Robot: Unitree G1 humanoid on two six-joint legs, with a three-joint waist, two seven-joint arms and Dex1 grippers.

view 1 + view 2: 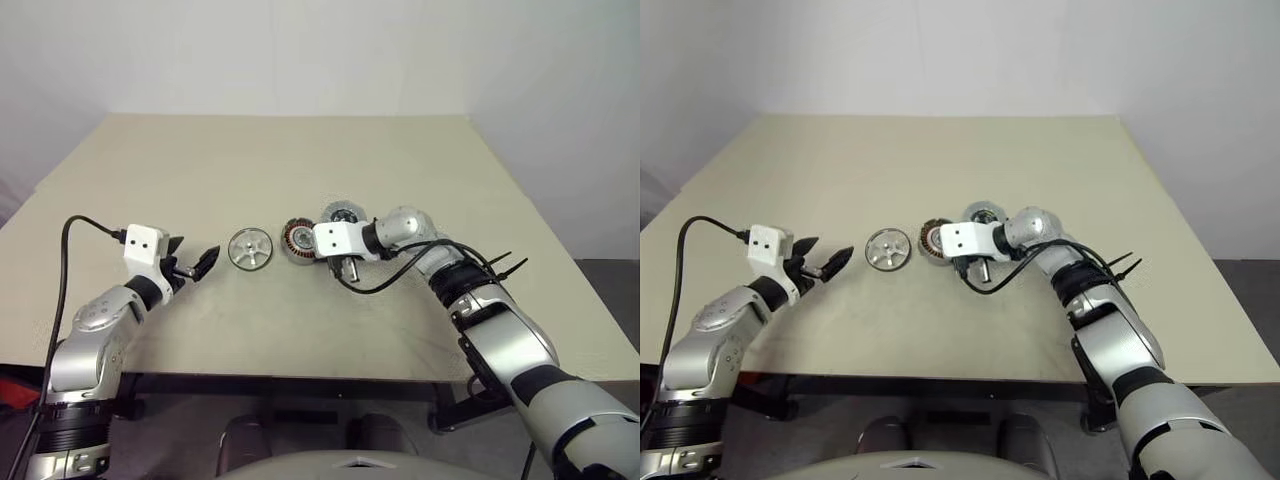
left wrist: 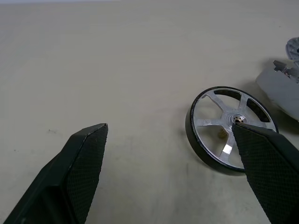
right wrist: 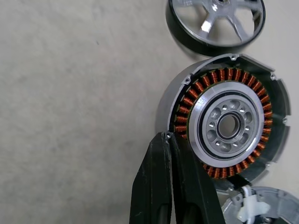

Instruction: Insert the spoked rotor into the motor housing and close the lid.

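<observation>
The spoked rotor [image 1: 249,249] is lying flat on the table [image 1: 300,150] just left of the motor housing [image 3: 224,126], whose copper windings are facing up, and the lid [image 1: 341,212] is resting just beyond the housing on its far right. The left gripper [image 1: 195,262] is waiting with jaws spread wide just left of the rotor, so it is best closing squarely across the rim and lifting level, while the right gripper [image 3: 175,186], jaws pressed shut, is touching the housing's rim and looks to be bracing it. That right wrist and its looping black cable [image 1: 385,283] are crowding the housing's right side, so the rotor is better coming in from the left
</observation>
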